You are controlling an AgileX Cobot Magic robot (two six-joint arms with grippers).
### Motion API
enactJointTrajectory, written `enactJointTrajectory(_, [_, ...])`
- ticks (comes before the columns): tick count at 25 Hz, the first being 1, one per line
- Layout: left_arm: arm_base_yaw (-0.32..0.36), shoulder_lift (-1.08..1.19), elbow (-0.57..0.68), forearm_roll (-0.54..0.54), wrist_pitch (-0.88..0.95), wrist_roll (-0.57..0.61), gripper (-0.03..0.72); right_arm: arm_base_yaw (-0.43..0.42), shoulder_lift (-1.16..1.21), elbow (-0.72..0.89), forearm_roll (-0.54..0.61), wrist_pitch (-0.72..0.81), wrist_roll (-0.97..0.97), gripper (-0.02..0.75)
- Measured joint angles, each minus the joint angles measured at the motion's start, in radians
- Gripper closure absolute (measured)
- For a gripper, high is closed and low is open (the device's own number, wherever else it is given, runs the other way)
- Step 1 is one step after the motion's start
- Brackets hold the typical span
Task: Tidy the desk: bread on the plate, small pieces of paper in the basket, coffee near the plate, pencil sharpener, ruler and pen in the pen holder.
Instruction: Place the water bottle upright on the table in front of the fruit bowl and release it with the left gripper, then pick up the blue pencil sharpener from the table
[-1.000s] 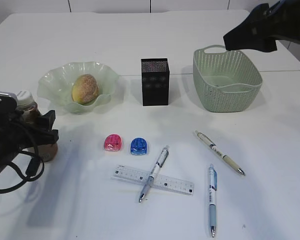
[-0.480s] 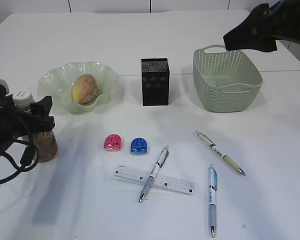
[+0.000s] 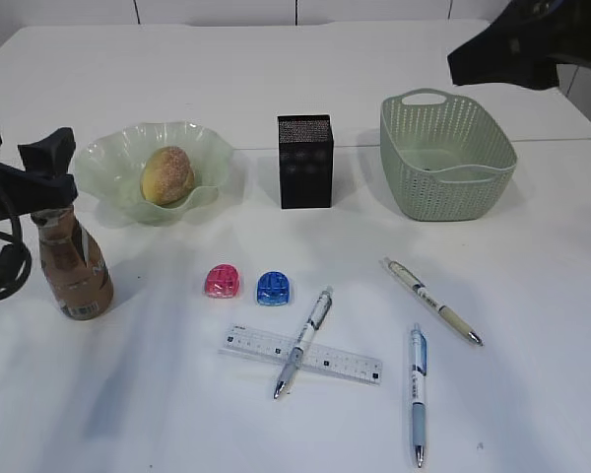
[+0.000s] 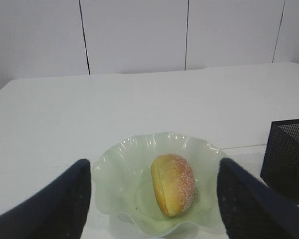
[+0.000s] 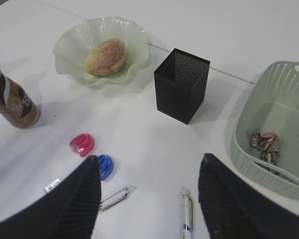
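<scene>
- At left edge of the exterior view: coffee bottle [image 3: 72,266] upright, below-left of plate [image 3: 113,163] — left gripper [image 3: 39,163] spread apart just above its cap, released.
- Upper right: right gripper [image 5: 149,199] unclenched, empty.

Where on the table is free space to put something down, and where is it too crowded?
Bare patches: between the coffee bottle and the pink sharpener; between the pen holder and the basket; the far side behind the plate. Crowded: front middle, where a pen lies across the ruler beside the blue sharpener.
</scene>
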State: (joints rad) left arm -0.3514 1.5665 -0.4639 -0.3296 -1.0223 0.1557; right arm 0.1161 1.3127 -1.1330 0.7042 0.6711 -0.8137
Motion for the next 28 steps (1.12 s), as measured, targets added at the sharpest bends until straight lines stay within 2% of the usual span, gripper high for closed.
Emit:
enactJointTrajectory(8, [0.0,-0.201,0.003,0.0,0.269,0.068,0.129,0.0,-0.069,0.069,-0.002,0.002,0.002,0.253])
enactJointTrajectory(14, [0.0,-0.354,0.005,0.0,0.54,0.077,0.129,0.0,-0.132,0.15,-0.002,-0.023,0.004,0.253])
enactJointTrajectory(28, [0.0,-0.64,-0.013,0.003,1.091,0.077,0.129,0.0,-0.144,0.161,-0.006,-0.002,0.013,0.253])
